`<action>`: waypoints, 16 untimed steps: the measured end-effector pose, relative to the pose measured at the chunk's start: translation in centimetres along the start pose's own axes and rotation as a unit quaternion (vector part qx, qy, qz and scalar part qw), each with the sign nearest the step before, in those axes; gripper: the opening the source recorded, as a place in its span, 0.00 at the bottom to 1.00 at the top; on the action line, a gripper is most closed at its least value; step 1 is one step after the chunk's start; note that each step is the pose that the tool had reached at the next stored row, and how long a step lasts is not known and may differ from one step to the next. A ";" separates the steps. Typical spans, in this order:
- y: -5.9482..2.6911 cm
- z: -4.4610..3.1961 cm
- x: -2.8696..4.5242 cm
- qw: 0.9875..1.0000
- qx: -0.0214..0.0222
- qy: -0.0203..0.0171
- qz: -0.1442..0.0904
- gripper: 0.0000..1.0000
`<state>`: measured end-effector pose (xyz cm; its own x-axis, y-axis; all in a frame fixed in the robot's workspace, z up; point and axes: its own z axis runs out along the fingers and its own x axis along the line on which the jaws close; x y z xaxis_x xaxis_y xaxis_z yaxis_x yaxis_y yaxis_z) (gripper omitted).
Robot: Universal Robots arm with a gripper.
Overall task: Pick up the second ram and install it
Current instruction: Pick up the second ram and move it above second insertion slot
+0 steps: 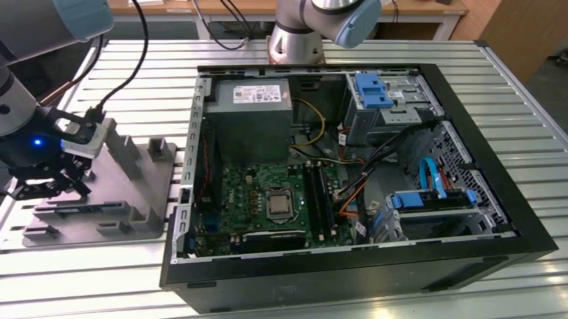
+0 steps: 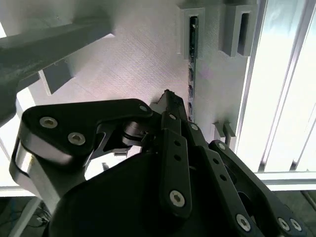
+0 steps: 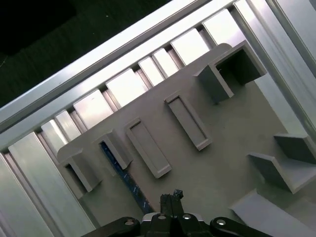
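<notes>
1. The second ram (image 2: 192,37) lies edge-on in the gray tray (image 2: 138,54) as a slim dark strip. One end sits in a narrow raised holder close to the tray's edge, where the table slats begin.
2. In the first wrist view the second ram (image 3: 123,173) runs as a dark bluish strip from a small holder near the tray's (image 3: 222,128) edge towards the gripper (image 3: 171,196).
3. The gripper's (image 2: 168,96) fingertips are drawn together into one narrow point. That point hangs low over the tray floor just beside the strip, near the middle of its length. Whether the tips touch the strip cannot be told.
4. In the exterior view the gripper (image 1: 52,189) points down over the edge of the tray (image 1: 133,199) on the exterior view's left.
5. The tray rests flat on the slatted metal table (image 1: 497,73), just beside the open computer case (image 1: 355,279), on the exterior view's left of it.
6. Other moulded holders and upright blocks stand across the tray, nearer its middle and its far edge.
7. The case lies on its side with the panel off, and the green motherboard (image 1: 257,193) faces up in the corner of the case nearest the tray.
8. The processor socket (image 1: 279,205) sits in the middle of the board, with long dark slots just beside it on the exterior view's right.
</notes>
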<state>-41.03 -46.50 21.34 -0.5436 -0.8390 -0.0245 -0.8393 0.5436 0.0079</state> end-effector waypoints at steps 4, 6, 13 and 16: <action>0.00 0.00 0.00 1.000 0.000 0.000 -0.020 0.10; 0.00 0.00 0.00 1.000 -0.001 0.000 -0.031 0.10; 0.00 0.00 0.00 0.998 -0.002 0.001 -0.069 0.10; 0.00 0.00 0.00 0.996 -0.002 0.001 -0.087 0.10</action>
<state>-41.03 -46.50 21.34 -0.3906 -0.9202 -0.0245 -0.9206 0.3905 0.0079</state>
